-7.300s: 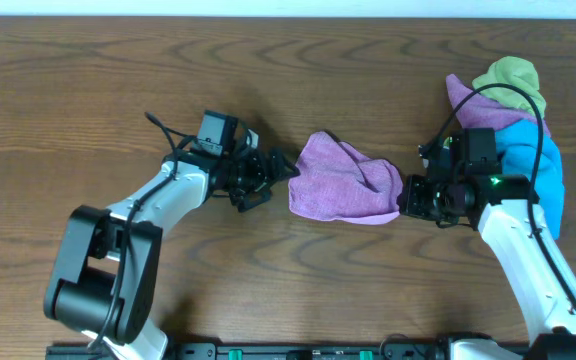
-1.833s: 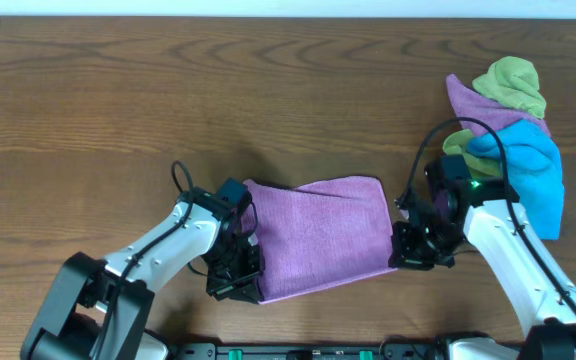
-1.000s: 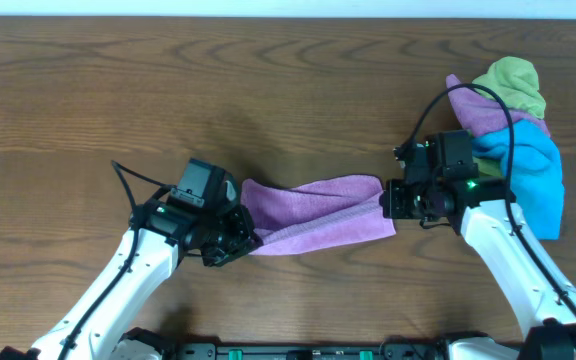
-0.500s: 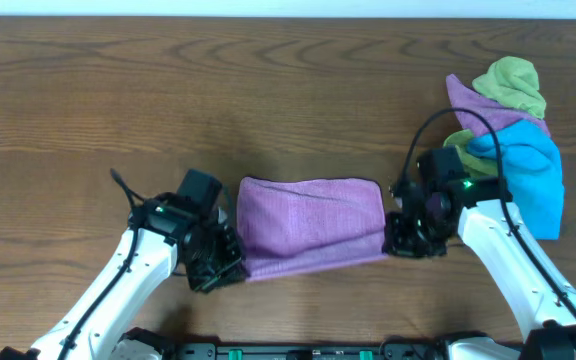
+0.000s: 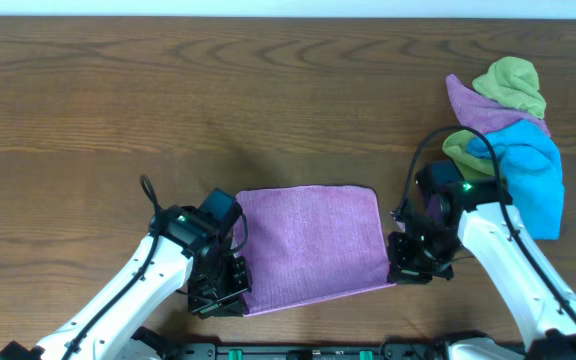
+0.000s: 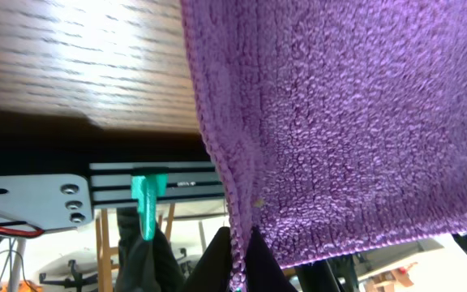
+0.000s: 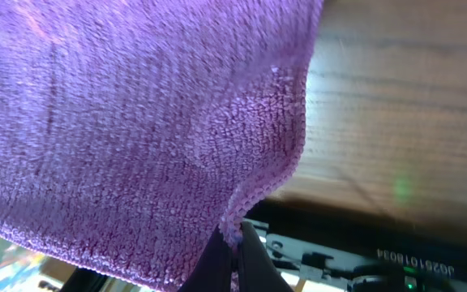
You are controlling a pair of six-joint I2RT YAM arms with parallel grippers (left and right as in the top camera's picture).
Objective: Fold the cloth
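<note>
Pinching purple cloth point(image 5: 310, 245) at its near left corner with left gripper point(image 5: 230, 290), jaws pressed together on the hem. Same at near right corner with right gripper point(image 5: 400, 268), jaws clamped on the edge. Spread as a rough rectangle on the table point(image 5: 168, 100), near the front edge, between both grippers. Confirmed in wrist views: cloth point(image 6: 339, 122) point(image 7: 120, 105) nipped right at the fingertips. Far right, well apart: pile of cloths point(image 5: 513, 130), green, blue, purple.
</note>
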